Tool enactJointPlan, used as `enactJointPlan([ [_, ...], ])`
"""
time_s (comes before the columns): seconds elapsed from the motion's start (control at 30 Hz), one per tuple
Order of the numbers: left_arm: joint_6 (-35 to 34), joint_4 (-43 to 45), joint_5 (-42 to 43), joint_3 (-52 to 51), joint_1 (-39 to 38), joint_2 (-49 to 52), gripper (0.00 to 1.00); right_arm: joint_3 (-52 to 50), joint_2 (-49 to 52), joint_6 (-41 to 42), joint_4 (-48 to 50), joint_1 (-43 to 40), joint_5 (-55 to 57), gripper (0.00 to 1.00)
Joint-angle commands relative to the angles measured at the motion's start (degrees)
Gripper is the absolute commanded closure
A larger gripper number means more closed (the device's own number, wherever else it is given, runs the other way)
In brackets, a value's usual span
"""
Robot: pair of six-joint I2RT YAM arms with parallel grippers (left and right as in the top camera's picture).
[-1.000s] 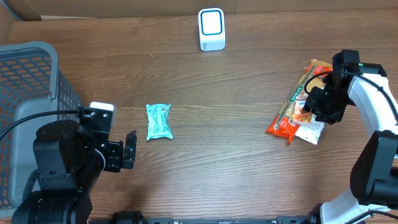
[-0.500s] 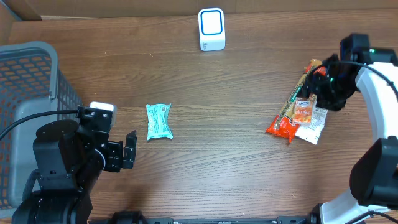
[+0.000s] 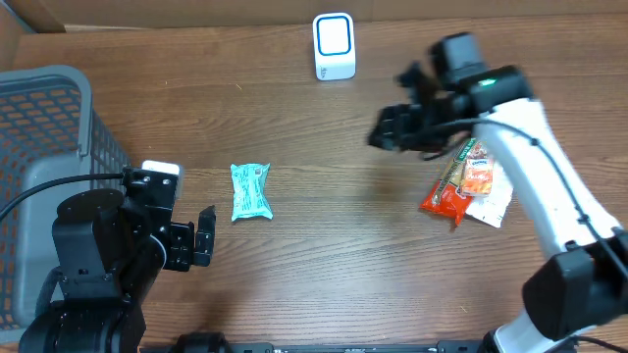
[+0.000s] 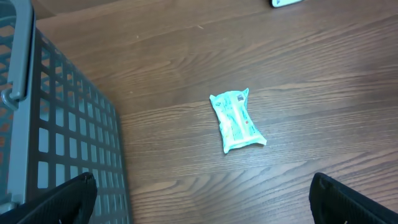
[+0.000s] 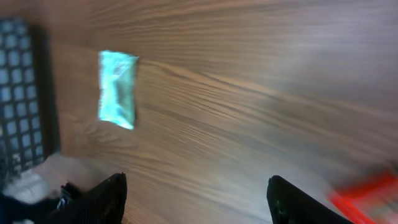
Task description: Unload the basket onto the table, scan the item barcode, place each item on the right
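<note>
Lying flat on the brown wooden tabletop (image 3: 324,255), the small teal plastic packet (image 3: 250,191) sits left of centre, and neither of my hands touches it. My left hand (image 3: 204,238) hovers near its lower left, fingers spread wide and empty. My right hand (image 3: 385,132) hangs over bare wood right of centre, fingers apart with nothing between them. Just to its right, an orange snack bag (image 3: 459,181) overlaps a white sachet (image 3: 494,206). A white blue-rimmed scanner (image 3: 334,46) stands at the far edge, and a grey mesh basket (image 3: 49,76) stands far left.
</note>
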Motion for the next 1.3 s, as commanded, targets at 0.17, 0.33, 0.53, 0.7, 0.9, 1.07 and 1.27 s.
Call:
enactJointPlan([
  [0.17, 1.2, 0.2, -0.5, 0.2, 0.2, 0.1, 0.01, 0.7, 8.7, 8.6, 15.5, 15.0, -0.9, 0.27],
  [0.33, 1.3, 0.2, -0.5, 0.2, 0.2, 0.1, 0.0, 0.7, 14.4, 11.8, 24.3, 21.1, -0.8, 0.27],
  [0.53, 1.3, 0.2, -0.5, 0.2, 0.2, 0.1, 0.0, 0.7, 20.0, 16.4, 28.4, 25.2, 2.4, 0.27],
  [0.7, 1.3, 0.2, -0.5, 0.2, 0.2, 0.1, 0.0, 0.7, 23.1, 17.4, 29.9, 26.4, 2.7, 0.28],
  [0.9, 1.3, 0.2, -0.5, 0.2, 0.2, 0.1, 0.0, 0.7, 25.8, 19.2, 30.3, 26.9, 2.7, 0.48],
  [1.07, 1.3, 0.2, -0.5, 0.2, 0.2, 0.1, 0.0, 0.7, 26.2, 19.2, 30.8, 27.7, 2.6, 0.52],
  [1.27, 1.2, 0.2, -0.5, 0.2, 0.2, 0.1, 0.0, 0.7, 26.6, 19.2, 31.7, 30.3, 4.3, 0.55],
])
